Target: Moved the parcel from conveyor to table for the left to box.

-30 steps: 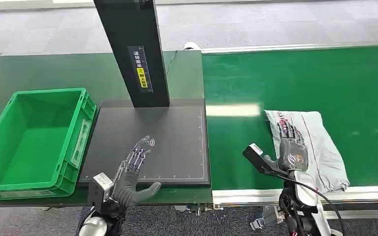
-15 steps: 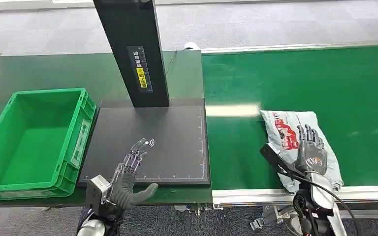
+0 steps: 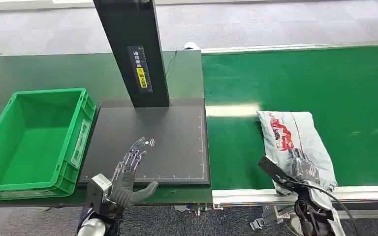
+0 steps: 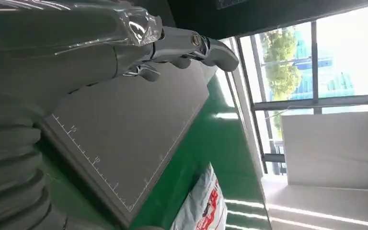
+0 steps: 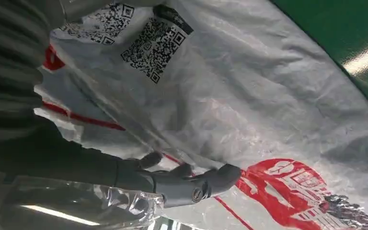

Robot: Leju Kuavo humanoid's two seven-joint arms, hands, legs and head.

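From my head camera, the grey-and-white parcel (image 3: 295,142) with red print lies on the green conveyor belt (image 3: 354,88), my right hand (image 3: 302,169) resting on its near end, while my left hand (image 3: 128,177) hovers with fingers spread, holding nothing, over the near edge of the black scanning mat (image 3: 167,132) beside the green crate (image 3: 34,137). My left wrist camera shows those fingers (image 4: 191,45) extended above the mat's ruled edge. My right wrist camera shows my fingers (image 5: 196,184) lying against the crinkled plastic below its QR label (image 5: 155,43); whether they pinch it I cannot tell.
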